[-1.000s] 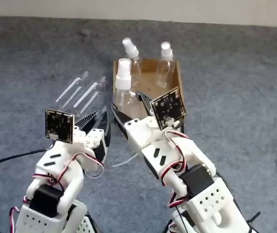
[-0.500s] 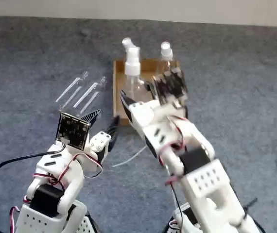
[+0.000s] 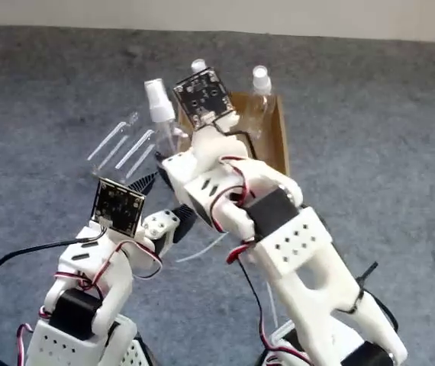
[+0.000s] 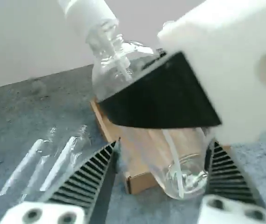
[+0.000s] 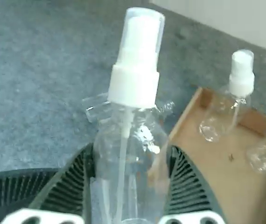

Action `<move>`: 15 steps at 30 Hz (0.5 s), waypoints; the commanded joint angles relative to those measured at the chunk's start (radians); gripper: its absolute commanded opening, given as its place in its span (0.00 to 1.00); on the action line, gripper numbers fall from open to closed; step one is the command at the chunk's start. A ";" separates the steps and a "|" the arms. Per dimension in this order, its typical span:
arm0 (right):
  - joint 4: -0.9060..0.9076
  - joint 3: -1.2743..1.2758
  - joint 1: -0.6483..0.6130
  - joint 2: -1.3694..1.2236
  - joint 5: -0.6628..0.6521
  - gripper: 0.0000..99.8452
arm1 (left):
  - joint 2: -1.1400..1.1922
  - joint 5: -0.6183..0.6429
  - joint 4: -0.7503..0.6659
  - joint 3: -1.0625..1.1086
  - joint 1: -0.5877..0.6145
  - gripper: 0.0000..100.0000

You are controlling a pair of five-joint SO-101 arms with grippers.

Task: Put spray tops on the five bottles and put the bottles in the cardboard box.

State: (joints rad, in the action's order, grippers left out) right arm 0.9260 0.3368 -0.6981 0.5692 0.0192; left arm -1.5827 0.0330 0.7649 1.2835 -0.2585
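My right gripper [image 3: 170, 152] is shut on a clear bottle [image 3: 162, 122] with a white spray top [image 3: 155, 93], held upright above the carpet just left of the cardboard box [image 3: 281, 136]. The right wrist view has the bottle [image 5: 128, 144] gripped between the fingers [image 5: 74, 179], its spray top [image 5: 137, 60] standing above them. Two capped bottles [image 3: 260, 85] [image 3: 198, 67] stand in the box. My left gripper [image 3: 164, 200] is open, nearer and lower, pointing at the held bottle [image 4: 123, 60] without touching it.
Several clear tube-like pieces [image 3: 126, 141] lie on the grey carpet left of the box. A thin white tube [image 3: 202, 248] lies between the arms. The box floor [image 5: 217, 163] has free room beside its bottles [image 5: 235, 88].
The right arm carried the capped bottle from over the box and swung it left and farther out. The left gripper shifted slightly right and opened.
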 commanded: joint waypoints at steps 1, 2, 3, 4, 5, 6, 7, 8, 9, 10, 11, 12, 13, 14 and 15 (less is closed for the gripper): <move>0.084 -0.073 -0.013 0.102 0.002 0.00 | 0.007 -0.011 -0.068 0.008 0.035 0.23; 0.105 -0.071 -0.010 0.119 0.002 0.00 | 0.007 -0.011 -0.069 0.010 0.035 0.23; 0.122 -0.070 -0.007 0.136 0.000 0.00 | 0.007 -0.011 -0.069 0.010 0.035 0.23; 0.137 -0.070 -0.005 0.153 -0.002 0.00 | 0.007 -0.011 -0.069 0.012 0.035 0.23; 0.153 -0.070 -0.001 0.171 -0.017 0.00 | 0.007 -0.011 -0.071 0.012 0.036 0.23; 0.162 -0.068 0.012 0.189 -0.038 0.00 | 0.007 -0.011 -0.071 0.012 0.036 0.23; 0.171 -0.068 0.019 0.206 -0.052 0.00 | 0.007 -0.011 -0.071 0.012 0.036 0.23; 0.174 -0.068 0.025 0.223 -0.057 0.00 | 0.007 -0.011 -0.071 0.012 0.036 0.23; 0.176 -0.068 0.031 0.236 -0.061 0.00 | 0.007 -0.011 -0.069 0.012 0.036 0.23; 0.176 -0.068 0.045 0.245 -0.061 0.00 | 0.007 -0.012 -0.069 0.012 0.036 0.23; 0.177 -0.067 0.062 0.252 -0.061 0.00 | 0.007 -0.012 -0.069 0.012 0.036 0.23; 0.183 -0.067 0.076 0.255 -0.061 0.00 | 0.007 -0.012 -0.069 0.012 0.036 0.23; 0.191 -0.067 0.090 0.255 -0.061 0.00 | 0.007 -0.017 -0.069 0.012 0.036 0.23; 0.199 -0.067 0.102 0.255 -0.061 0.00 | 0.007 -0.031 -0.069 0.012 0.036 0.23; 0.202 -0.067 0.117 0.255 -0.063 0.00 | 0.007 -0.038 -0.069 0.013 0.036 0.23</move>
State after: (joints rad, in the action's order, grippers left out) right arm 1.1055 0.3337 -0.6276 0.7856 -0.0284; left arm -1.5919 0.0238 0.7234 1.2973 -0.2509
